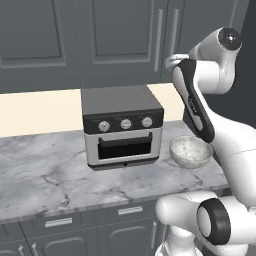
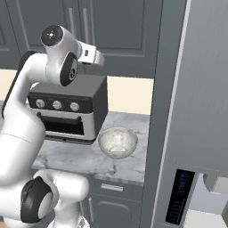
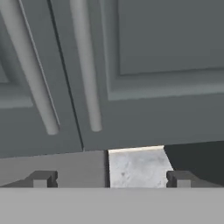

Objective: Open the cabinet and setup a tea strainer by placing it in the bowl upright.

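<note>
The dark grey wall cabinet [image 1: 125,30] hangs above the counter with both doors shut, so its inside is hidden. Two long silver bar handles [image 3: 85,65] run side by side where the doors meet. My gripper [image 3: 110,178] is open and empty, facing the doors' lower edge just below the handles without touching them. From the bases, the gripper [image 1: 169,62] sits high beside the handles [image 1: 174,32], above the toaster oven; it is also the gripper [image 2: 99,58] under the cabinet [image 2: 124,31]. The marbled bowl [image 1: 190,151] stands empty on the counter right of the oven, seen again as the bowl [image 2: 117,142].
A grey toaster oven [image 1: 122,127] sits on the marble counter [image 1: 45,175] left of the bowl. A tall grey fridge [image 2: 196,111] walls off the right side. Low cabinets with short handles [image 1: 59,222] run under the counter.
</note>
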